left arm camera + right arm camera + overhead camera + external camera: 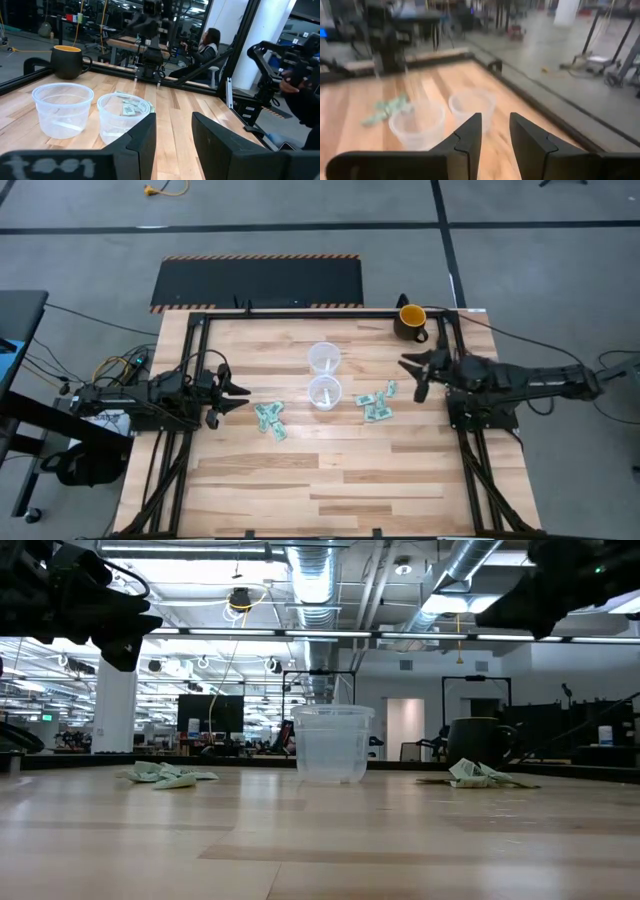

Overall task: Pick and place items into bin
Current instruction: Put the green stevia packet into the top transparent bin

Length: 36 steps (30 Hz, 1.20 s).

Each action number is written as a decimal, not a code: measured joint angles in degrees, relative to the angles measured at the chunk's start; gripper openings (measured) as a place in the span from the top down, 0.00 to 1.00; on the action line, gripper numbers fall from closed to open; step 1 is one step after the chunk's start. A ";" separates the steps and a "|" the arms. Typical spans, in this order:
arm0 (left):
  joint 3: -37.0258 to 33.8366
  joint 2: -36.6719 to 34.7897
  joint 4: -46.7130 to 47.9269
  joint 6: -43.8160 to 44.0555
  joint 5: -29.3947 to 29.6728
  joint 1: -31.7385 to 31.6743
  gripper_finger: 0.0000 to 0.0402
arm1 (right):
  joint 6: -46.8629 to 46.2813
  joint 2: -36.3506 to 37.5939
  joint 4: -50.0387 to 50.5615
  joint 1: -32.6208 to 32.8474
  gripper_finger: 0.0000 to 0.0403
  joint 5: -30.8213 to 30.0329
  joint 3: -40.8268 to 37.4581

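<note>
Several crumpled green-and-white packets lie flat on the wooden table in two clusters, one (270,420) left of centre and one (378,405) right of centre. Two small clear plastic bins (324,358) (324,392) stand upright between them at the middle. My left gripper (235,395) hovers level at the table's left side, open, with nothing between its fingers (173,120). At the table's right side my right gripper (412,375) is raised and points toward the bins. It is open too and holds nothing (495,120).
A dark mug (411,320) with a yellow inside stands at the far right corner, close behind my right gripper. A black frame rail (320,310) runs along the table's far edge. Bare wood (330,480) stretches along the near half. A person (210,42) sits beyond the table.
</note>
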State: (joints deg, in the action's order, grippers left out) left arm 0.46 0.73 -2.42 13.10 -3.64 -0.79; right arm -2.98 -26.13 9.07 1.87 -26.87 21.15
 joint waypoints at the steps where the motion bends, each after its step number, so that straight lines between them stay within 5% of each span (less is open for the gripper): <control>1: -0.01 0.00 0.00 0.00 0.00 0.00 0.72 | 0.02 -1.41 0.67 -0.04 0.77 0.58 0.23; 7: 0.01 0.00 0.00 0.00 0.00 0.01 0.72 | 1.37 -8.82 7.05 -0.52 0.77 7.21 2.87; 26: -0.01 0.02 0.00 0.00 0.00 0.01 0.72 | -1.09 -24.75 14.51 -0.52 0.76 10.36 4.68; 36: -0.01 0.02 0.00 0.00 0.00 -0.01 0.72 | -2.64 -29.78 13.19 -0.52 0.57 9.03 4.66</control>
State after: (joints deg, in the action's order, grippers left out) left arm 0.45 0.75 -2.42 13.10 -3.64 -0.80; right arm -5.63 -55.91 22.25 1.34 -17.84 25.81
